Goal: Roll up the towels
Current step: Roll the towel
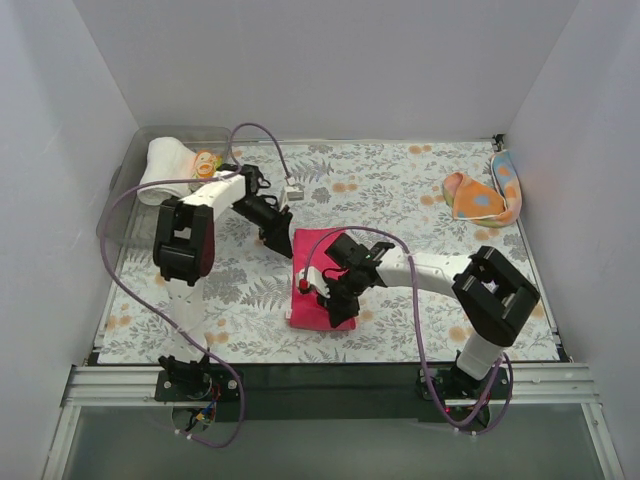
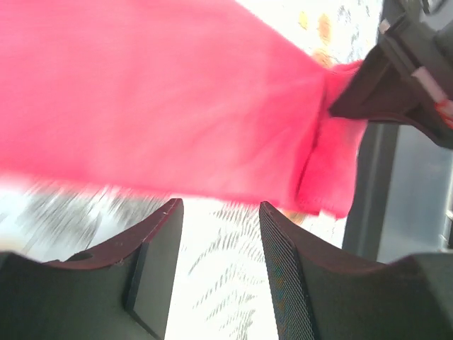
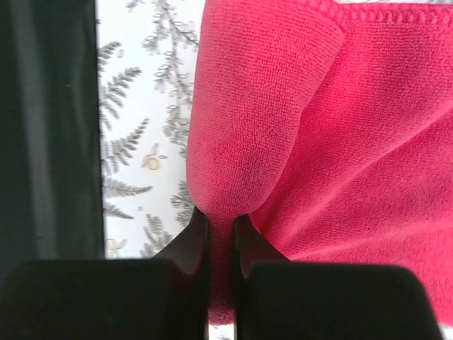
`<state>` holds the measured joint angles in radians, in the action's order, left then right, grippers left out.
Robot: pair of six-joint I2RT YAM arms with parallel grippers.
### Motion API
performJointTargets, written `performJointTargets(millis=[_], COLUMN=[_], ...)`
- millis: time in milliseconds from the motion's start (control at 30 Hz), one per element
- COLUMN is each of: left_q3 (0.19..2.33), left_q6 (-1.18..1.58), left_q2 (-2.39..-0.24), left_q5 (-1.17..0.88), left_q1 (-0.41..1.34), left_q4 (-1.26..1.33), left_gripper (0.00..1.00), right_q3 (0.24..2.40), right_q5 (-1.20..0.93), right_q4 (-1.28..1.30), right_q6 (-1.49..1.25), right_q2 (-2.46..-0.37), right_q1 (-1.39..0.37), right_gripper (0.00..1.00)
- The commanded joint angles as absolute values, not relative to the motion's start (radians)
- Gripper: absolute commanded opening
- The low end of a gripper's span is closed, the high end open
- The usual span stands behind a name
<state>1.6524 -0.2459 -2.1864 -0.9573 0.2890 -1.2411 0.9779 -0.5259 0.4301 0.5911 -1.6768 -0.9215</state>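
A magenta-red towel (image 1: 312, 285) lies as a narrow strip on the floral cloth at the table's middle. My right gripper (image 1: 338, 300) is shut on a fold at its near end; the right wrist view shows the towel (image 3: 340, 142) pinched between the fingers (image 3: 191, 241). My left gripper (image 1: 281, 243) is open and empty just left of the towel, near its far end; in the left wrist view the towel (image 2: 156, 106) fills the top above the fingers (image 2: 287, 262). An orange spotted towel (image 1: 482, 197) lies crumpled at the far right. A white towel (image 1: 167, 167) sits rolled in the bin.
A clear plastic bin (image 1: 130, 200) stands at the far left, also holding a small yellow-orange thing (image 1: 206, 164). White walls enclose the table. The grey-and-orange floral covering (image 1: 400, 190) spans the table top. A dark strip (image 1: 330, 375) runs along the near edge.
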Motion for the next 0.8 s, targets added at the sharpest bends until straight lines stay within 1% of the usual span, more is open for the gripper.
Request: performJointTargets(millis=[0, 67, 133, 167, 200, 267, 300, 333, 467, 567, 600, 667, 700, 767], left_q3=[1.660, 1.602, 1.540, 1.513, 1.449, 1.376, 1.294, 1.263, 1.112, 0.984, 0.944, 0.853, 0.829, 0.773], left_q6=[-0.239, -0.209, -0.154, -0.143, -0.140, -0.130, -0.120, -0.114, -0.175, -0.256, -0.303, -0.328, -0.333, -0.337], left_q2=[-2.019, -1.924, -1.846, -1.807, -1.724, -1.634, -1.593, -1.518, -1.372, -1.228, -1.195, -1.119, -1.103, -1.091], left_q5=[-0.960, -0.957, -0.948, -0.940, -0.933, -0.895, -0.879, -0.859, -0.787, -0.692, -0.634, -0.582, -0.546, -0.454], left_q1=[0.215, 0.181, 0.137, 0.129, 0.124, 0.126, 0.130, 0.138, 0.195, 0.319, 0.415, 0.510, 0.603, 0.693], left_q4=[-1.204, -1.155, -1.051, -1.020, -0.967, -0.901, -0.835, -0.815, -0.796, -0.787, -0.775, -0.750, -0.708, -0.666], left_gripper=[0.44, 0.45, 0.46, 0.46, 0.46, 0.48, 0.49, 0.50, 0.50, 0.50, 0.51, 0.52, 0.52, 0.53], right_q3=[1.031, 1.084, 1.120, 1.144, 1.190, 1.238, 1.291, 1.311, 1.385, 1.414, 1.423, 1.446, 1.453, 1.468], right_q5=[-0.649, -0.684, -0.753, -0.777, -0.823, -0.868, -0.918, -0.945, -1.018, -1.055, -1.069, -1.077, -1.086, -1.094], right_q4=[0.603, 0.630, 0.658, 0.675, 0.719, 0.761, 0.817, 0.840, 0.906, 0.922, 0.928, 0.949, 0.956, 0.969], right_q6=[0.546, 0.529, 0.525, 0.528, 0.535, 0.546, 0.560, 0.564, 0.563, 0.551, 0.546, 0.545, 0.546, 0.546], right_q2=[-1.727, -1.778, -1.819, -1.872, -1.900, -1.984, -2.011, -2.034, -2.130, -2.189, -2.207, -2.259, -2.273, -2.311], right_q1=[-0.914, -0.905, -0.881, -0.871, -0.853, -0.832, -0.815, -0.802, -0.766, -0.741, -0.733, -0.724, -0.716, -0.707], right_gripper=[0.01, 0.01, 0.01, 0.01, 0.01, 0.01, 0.01, 0.01, 0.01, 0.01, 0.01, 0.01, 0.01, 0.01])
